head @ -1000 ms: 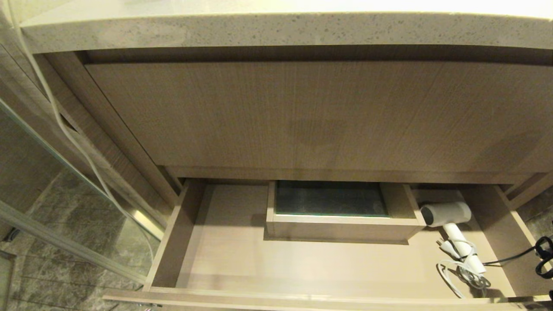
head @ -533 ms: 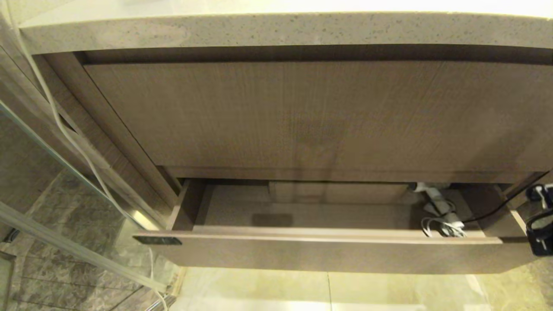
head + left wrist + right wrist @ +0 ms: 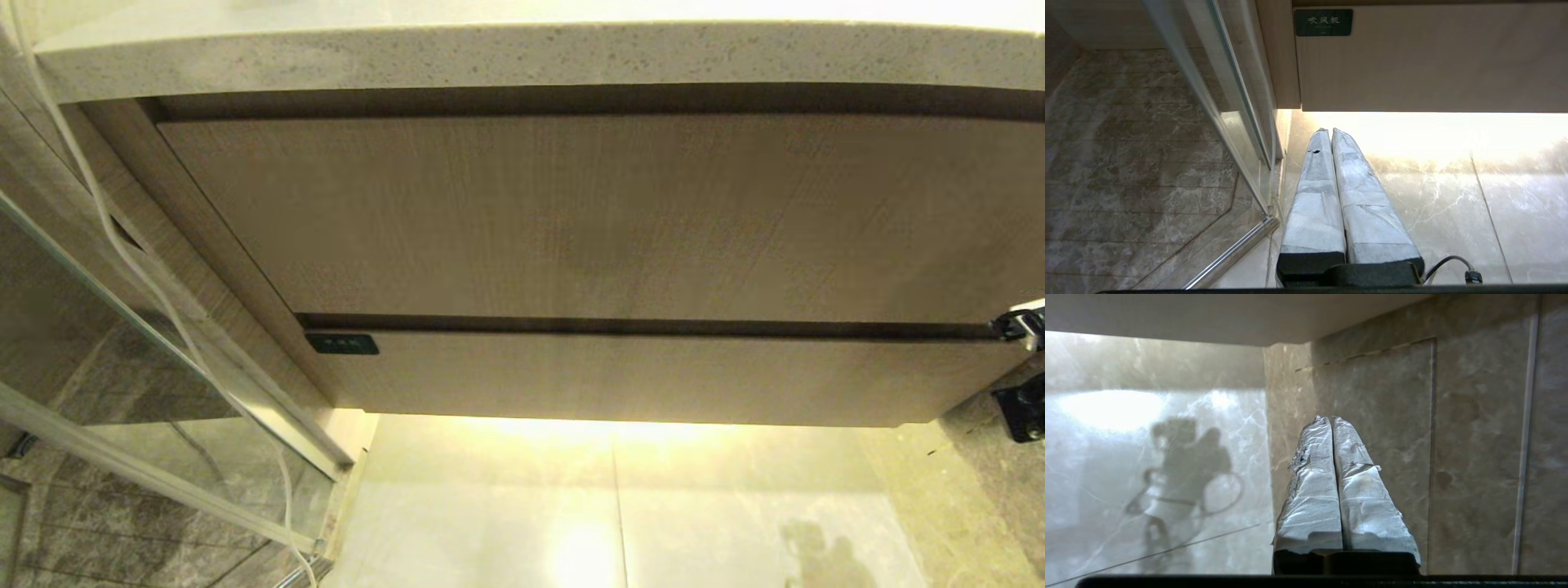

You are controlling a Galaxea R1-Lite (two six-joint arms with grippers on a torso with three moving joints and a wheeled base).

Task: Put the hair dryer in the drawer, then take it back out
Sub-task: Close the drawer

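Both pairs of jaws were pressed together, holding nothing — the right gripper [image 3: 1332, 419] pointed at grey marble wall tile [image 3: 1474, 437], the left gripper [image 3: 1327, 131] low over the pale floor [image 3: 1453, 196]. Wide, shallow beige wood-grain drawer [image 3: 653, 376] with its small black label [image 3: 341, 344] sat flush under the taller wood-grain panel [image 3: 571, 212]; no hair dryer showed.

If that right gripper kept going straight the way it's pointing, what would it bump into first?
Probably the grey marble wall ahead of the right gripper, near its corner with the pale glossy floor. Its jaws are shut and empty; depth is hard to judge.
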